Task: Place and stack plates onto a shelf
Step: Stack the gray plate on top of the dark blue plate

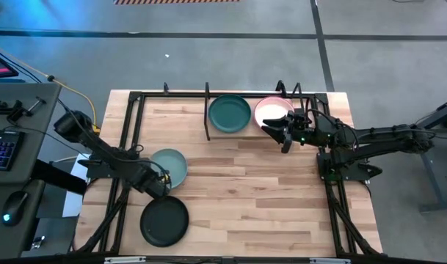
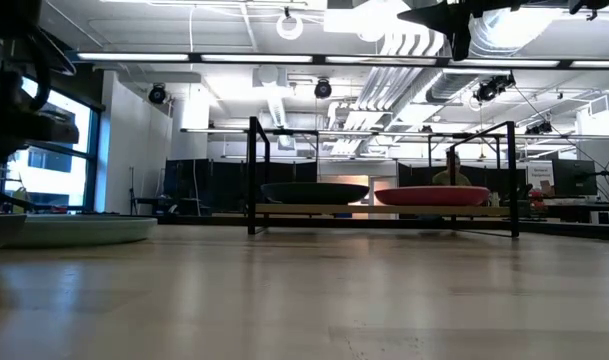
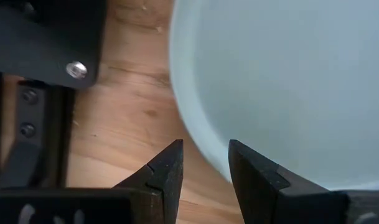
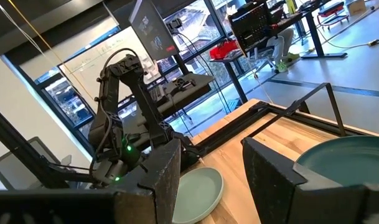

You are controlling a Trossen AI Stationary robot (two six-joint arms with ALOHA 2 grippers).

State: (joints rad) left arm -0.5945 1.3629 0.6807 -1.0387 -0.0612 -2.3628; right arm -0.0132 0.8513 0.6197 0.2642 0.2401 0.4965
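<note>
Two plates on the shelf

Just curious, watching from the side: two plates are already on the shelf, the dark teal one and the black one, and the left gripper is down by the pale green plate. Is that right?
Not quite. The second plate on the shelf is the cream-pink plate, beside the dark teal plate; the high view shows it. The black plate lies on the tabletop. The left gripper is indeed at the pale green plate.

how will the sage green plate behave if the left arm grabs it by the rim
The sage green plate looks rigid and shallow, so it should probably lift without flexing. Its surface looks smooth in the left wrist view, so the left gripper, fingers open at the rim, may slip. Held by one edge, it would likely droop.
</note>
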